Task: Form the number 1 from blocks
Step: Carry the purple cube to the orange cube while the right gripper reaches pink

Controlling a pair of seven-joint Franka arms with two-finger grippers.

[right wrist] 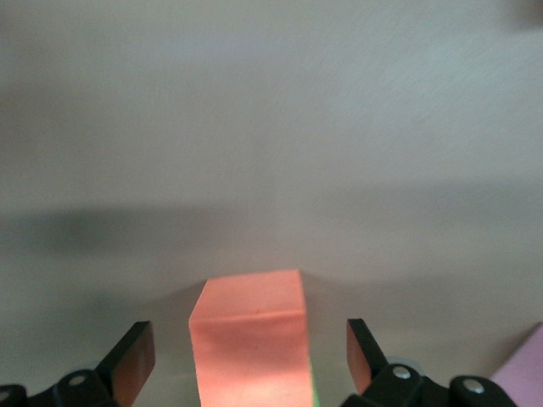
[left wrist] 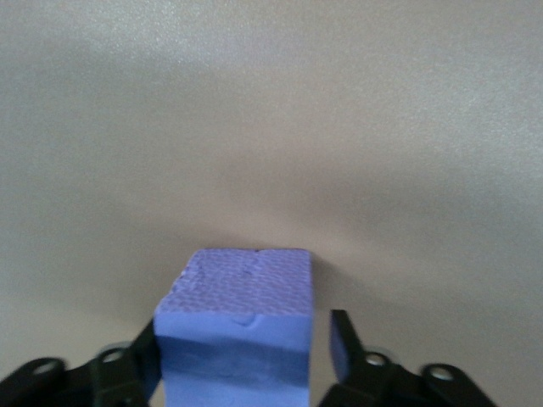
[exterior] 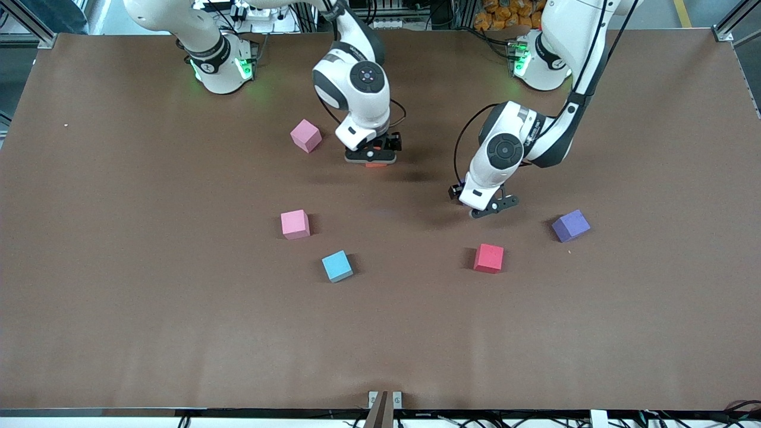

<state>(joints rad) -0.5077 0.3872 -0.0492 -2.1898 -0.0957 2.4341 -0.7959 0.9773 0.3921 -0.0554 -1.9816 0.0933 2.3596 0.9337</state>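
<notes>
Grippers hid their blocks: left gripper [exterior: 489, 209] stood apart around a purple block [left wrist: 237, 326]; right gripper [exterior: 371, 156] spread wide around an orange block [right wrist: 250, 339], green edge peeking beneath.

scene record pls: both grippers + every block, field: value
right gripper: open, straddling orange foam cube, gap on both sides
green: thin sliver at the orange cube's lower edge, right wrist view; block itself not clear
left gripper: open, around purple foam cube; one finger touching, gap at the other
second purple foam cube: loose, toward the left arm's end
red foam cube: loose, nearer the front camera than the left gripper
light blue foam cube: loose, nearest the camera
pink foam cubes: one beside the right gripper, one near the light blue
number 1: not yet formed
</notes>
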